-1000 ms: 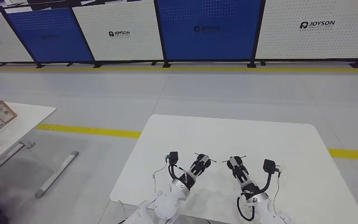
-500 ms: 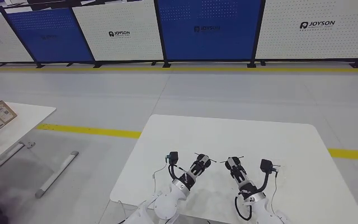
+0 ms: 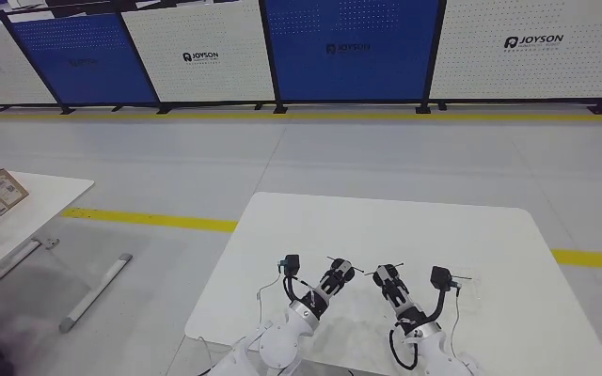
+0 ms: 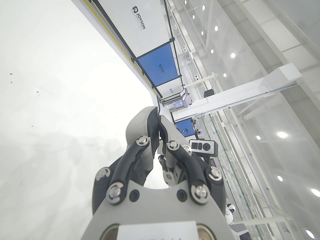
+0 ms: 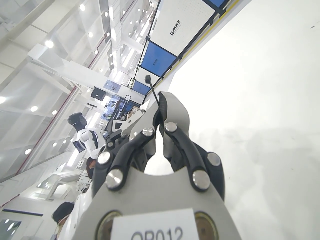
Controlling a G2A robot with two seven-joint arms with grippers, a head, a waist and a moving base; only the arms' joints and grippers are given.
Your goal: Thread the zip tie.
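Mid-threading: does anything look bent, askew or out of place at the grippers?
Nothing stands out. The right gripper is shut on the zip tie, whose head pokes out straight past its tips; the left gripper is shut too.

Table: wide white rectangular table (image 3: 376,226), with a smooth matt top marked by a few tiny dark specks.
Zip tie: thin black plastic zip tie (image 5: 152,87), faintly shiny, with a small square head.
Right gripper: right gripper (image 5: 160,108) has pale grey finger shells that look like smooth matt metal, black ribbed rubbery pads (image 5: 163,106), satin black links and polished round rivets (image 5: 171,126).
Left gripper: left gripper (image 4: 158,123) has matt grey shells, rough black pads and glossy steel rivets.
Label: white paper label (image 5: 152,226), matt.
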